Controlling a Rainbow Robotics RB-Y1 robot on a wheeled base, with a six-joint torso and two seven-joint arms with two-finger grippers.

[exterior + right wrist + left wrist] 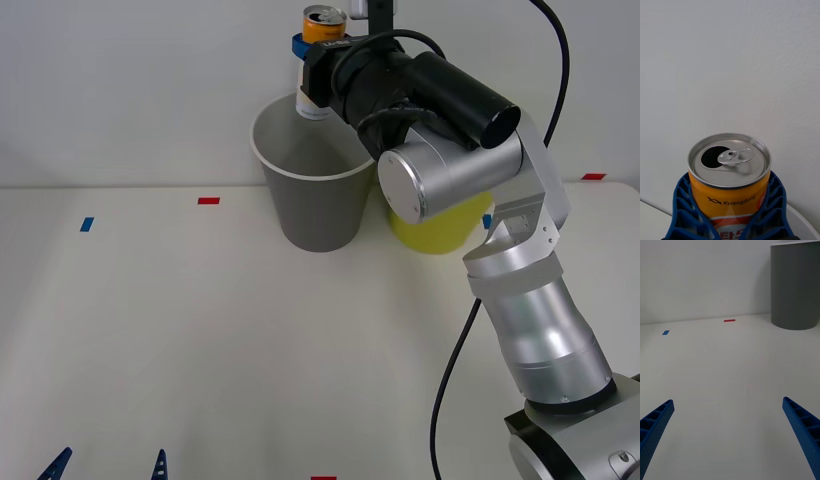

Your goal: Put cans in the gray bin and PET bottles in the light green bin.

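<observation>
slim orange-and-white drink can [730, 180] with opened silver top, pinched upright between the blue ribbed fingers [685, 213] of the right gripper [312, 62], held above the tall tapered gray bin [312, 205]; front view adds the yellow-green bin [440, 225] beside it, partly behind the arm. left gripper [730, 435] spread wide, low over the white table [722, 367]; red tape mark [729, 320] and blue tape mark [665, 332] far ahead.

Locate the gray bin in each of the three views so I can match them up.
Front view: the gray bin stands at the table's far edge, centre, under the right hand holding the can.
Right wrist view: a sliver of white rim beside the can, likely the gray bin's.
Left wrist view: its gray wall fills the upper right.
Shared landmark: the red tape mark beside the bin, in the front and left wrist views.
</observation>
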